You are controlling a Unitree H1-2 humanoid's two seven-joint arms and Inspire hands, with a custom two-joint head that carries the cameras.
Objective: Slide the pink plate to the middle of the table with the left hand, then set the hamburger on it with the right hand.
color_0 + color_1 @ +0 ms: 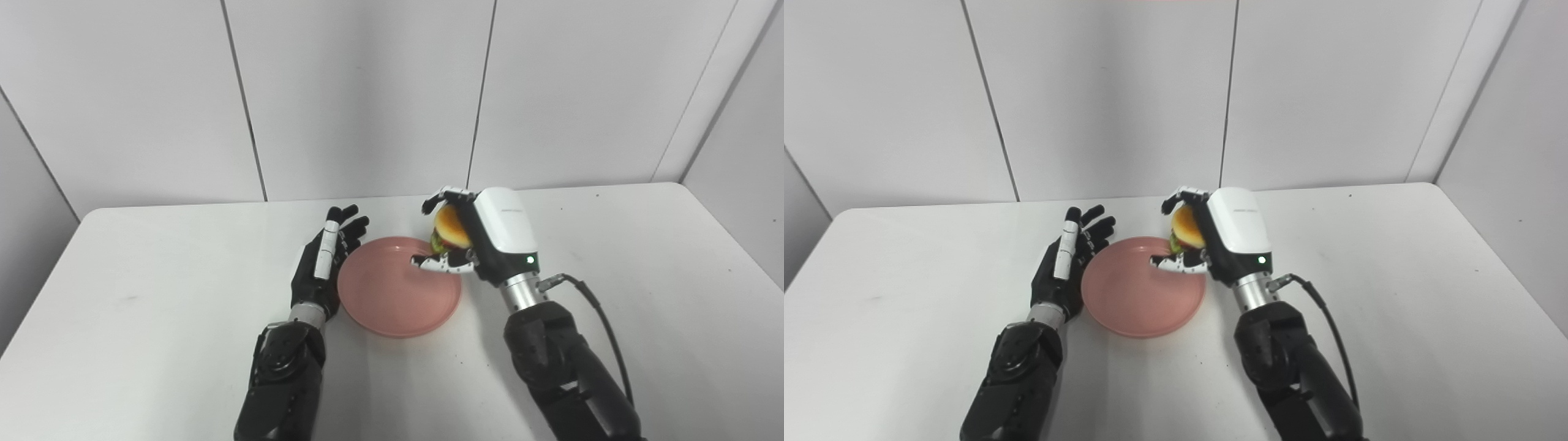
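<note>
The right hand (pixel 484 236) holds the hamburger (pixel 452 229), its fingers curled over the top bun and its thumb stretched out below, and hangs at the far right rim of the pink plate (pixel 392 294). The plate's bare centre lies to the left of the hamburger and a little nearer the robot, so the coming move is judged to be a short carry leftward and down. The hamburger sits tilted in the grasp, bun top facing up and away from the plate; it would need levelling to land flat. The right hand is plainly the nearer to the goal. The left hand (pixel 323 263) rests just beside the plate's left rim, fingers extended and apart, holding nothing; whether it touches the rim cannot be told. On the white worktop (pixel 643 294) there is one plate and one hamburger.
</note>
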